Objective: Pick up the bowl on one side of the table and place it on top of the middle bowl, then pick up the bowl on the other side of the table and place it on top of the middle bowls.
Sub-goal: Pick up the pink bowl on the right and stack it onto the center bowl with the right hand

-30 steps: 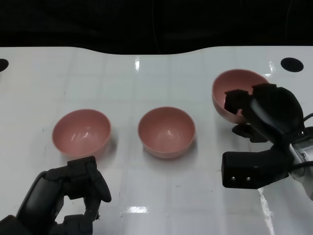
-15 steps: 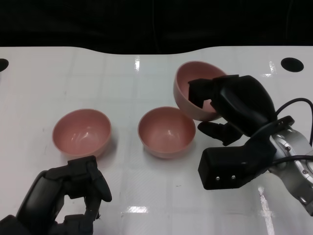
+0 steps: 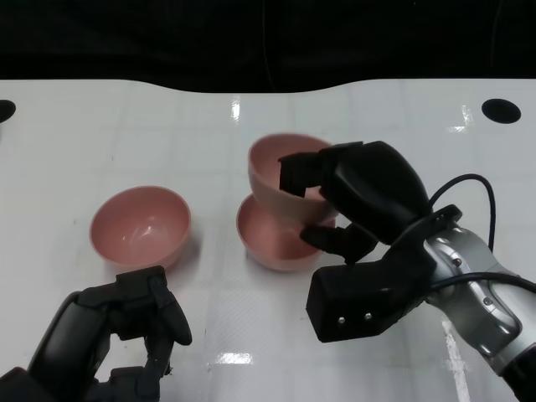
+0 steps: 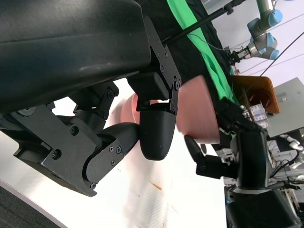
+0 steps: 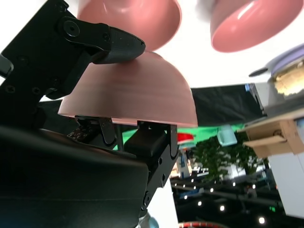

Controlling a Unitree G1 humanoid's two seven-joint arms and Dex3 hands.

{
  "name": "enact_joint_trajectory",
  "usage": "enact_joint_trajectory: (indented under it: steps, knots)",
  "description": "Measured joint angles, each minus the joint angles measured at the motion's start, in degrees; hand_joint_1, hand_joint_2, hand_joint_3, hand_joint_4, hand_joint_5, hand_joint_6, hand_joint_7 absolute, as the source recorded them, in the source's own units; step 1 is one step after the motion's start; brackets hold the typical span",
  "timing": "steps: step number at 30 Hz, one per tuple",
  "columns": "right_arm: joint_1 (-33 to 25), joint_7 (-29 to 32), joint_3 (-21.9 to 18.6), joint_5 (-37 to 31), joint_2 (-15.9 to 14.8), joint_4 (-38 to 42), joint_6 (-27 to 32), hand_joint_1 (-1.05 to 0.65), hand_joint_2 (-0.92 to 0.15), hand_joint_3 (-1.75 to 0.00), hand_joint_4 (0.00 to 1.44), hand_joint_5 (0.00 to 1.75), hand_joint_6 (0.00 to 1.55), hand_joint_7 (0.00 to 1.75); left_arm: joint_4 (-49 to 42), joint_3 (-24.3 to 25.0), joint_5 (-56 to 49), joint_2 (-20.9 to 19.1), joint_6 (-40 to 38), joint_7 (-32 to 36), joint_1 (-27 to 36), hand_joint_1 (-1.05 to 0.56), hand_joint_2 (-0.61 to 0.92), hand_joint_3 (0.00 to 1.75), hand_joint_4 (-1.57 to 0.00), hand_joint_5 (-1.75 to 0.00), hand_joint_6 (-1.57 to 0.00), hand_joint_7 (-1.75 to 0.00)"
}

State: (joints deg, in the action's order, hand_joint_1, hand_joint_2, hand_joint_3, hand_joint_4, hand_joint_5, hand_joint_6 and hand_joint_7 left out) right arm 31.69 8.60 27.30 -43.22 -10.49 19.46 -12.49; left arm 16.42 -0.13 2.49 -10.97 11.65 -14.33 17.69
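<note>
My right hand (image 3: 352,188) grips a pink bowl (image 3: 280,172) by its rim and holds it just above the middle pink bowl (image 3: 268,239), tilted a little. The right wrist view shows the held bowl (image 5: 133,92) between my fingers, with the middle bowl (image 5: 130,14) beyond it. A third pink bowl (image 3: 140,224) sits on the table's left side and shows in the right wrist view (image 5: 251,23). My left hand (image 3: 117,331) hangs near the front left, fingers curled in, holding nothing. In the left wrist view my left hand (image 4: 142,128) fills most of the picture, and the held bowl (image 4: 199,114) shows past it.
The white table (image 3: 209,126) has a black hole at the far right (image 3: 501,110) and another at the far left edge (image 3: 4,110). A cable (image 3: 469,188) loops over my right forearm. Beyond the table's far edge all is dark.
My right hand has carried the pink bowl leftward from the table's right side to just above the middle bowl. The left hand and the left bowl have not moved.
</note>
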Motion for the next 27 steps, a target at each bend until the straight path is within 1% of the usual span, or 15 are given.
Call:
enact_joint_trajectory:
  steps: [3, 4, 5, 7, 9, 11, 13, 15, 18, 22, 27]
  knots:
    - [0.1, 0.0, 0.2, -0.2, 0.6, 0.2, 0.0, -0.22, -0.31, -1.26, 1.0, 1.75, 0.9, 1.29, 0.0, -0.1, -0.3, 0.0, 0.0, 0.0, 0.0, -0.13, 0.42, 1.35, -0.84, -1.75, -0.81, -1.5]
    - [0.1, 0.0, 0.2, -0.3, 0.7, 0.3, 0.0, -0.22, -0.31, -1.25, 1.0, 1.75, 0.84, 1.5, 0.0, -0.1, -0.3, 0.0, 0.0, 0.0, 0.0, -0.13, 0.42, 1.35, -0.83, -1.75, -0.81, -1.5]
    - [0.2, 0.1, 0.3, -0.3, 0.9, 0.6, 0.0, -0.22, -0.31, -1.25, 1.0, 1.75, 0.81, 1.58, 0.0, -0.1, -0.3, 0.0, 0.0, 0.0, 0.0, -0.13, 0.42, 1.35, -0.83, -1.75, -0.81, -1.5]
    - [0.4, 0.2, 0.4, -0.5, 1.1, 1.3, -0.1, -0.22, -0.31, -1.25, 1.0, 1.75, 0.78, 1.64, 0.0, -0.1, -0.2, 0.0, 0.0, 0.0, 0.0, -0.13, 0.42, 1.35, -0.83, -1.75, -0.81, -1.5]
    - [0.5, 0.3, 0.4, -0.8, 1.2, 1.7, -0.3, -0.22, -0.31, -1.25, 1.0, 1.75, 0.77, 1.66, 0.0, -0.1, -0.2, 0.1, 0.0, 0.0, 0.0, -0.13, 0.42, 1.35, -0.83, -1.75, -0.81, -1.5]
    - [1.4, 0.3, 1.3, -1.4, 1.6, 3.3, -0.4, -0.23, -0.4, -1.03, 0.93, 1.75, 0.7, 1.73, 0.2, -0.1, -0.2, 0.2, -0.1, 0.0, 0.1, -0.14, 0.42, 1.35, -0.84, -1.75, -0.82, -1.5]
    - [2.4, 0.5, 2.6, -2.4, 2.4, 5.7, -0.3, -0.24, -0.43, -0.98, 0.91, 1.75, 0.69, 1.74, 0.5, -0.3, -0.3, 0.4, -0.2, 0.0, 0.2, -0.13, 0.42, 1.35, -0.84, -1.75, -0.82, -1.5]
    - [2.6, 0.8, 3.0, -2.6, 2.9, 7.5, -0.3, -0.24, -0.46, -0.93, 0.89, 1.75, 0.69, 1.75, 0.8, -0.4, -0.3, 0.6, -0.4, 0.0, 0.3, -0.13, 0.42, 1.35, -0.84, -1.75, -0.82, -1.5]
    - [3.0, 1.2, 3.4, -2.6, 3.4, 8.9, -0.8, -0.24, -0.5, -0.9, 0.91, 1.75, 0.68, 1.75, 1.1, -0.4, -0.5, 0.8, -0.8, 0.0, 0.4, -0.13, 0.42, 1.36, -0.85, -1.75, -0.82, -1.5]
    - [3.5, 1.7, 3.5, -2.6, 3.4, 9.7, -1.2, -0.22, -0.5, -0.93, 0.95, 1.75, 0.69, 1.75, 1.5, -0.4, -0.6, 1.1, -1.1, 0.0, 0.4, -0.14, 0.41, 1.37, -0.85, -1.75, -0.82, -1.5]
    - [3.5, 1.9, 3.5, -2.6, 3.4, 10.7, -1.4, -0.21, -0.47, -0.93, 0.97, 1.75, 0.68, 1.75, 1.9, -0.4, -0.6, 1.2, -1.6, 0.0, 0.6, -0.14, 0.4, 1.37, -0.85, -1.75, -0.82, -1.5]
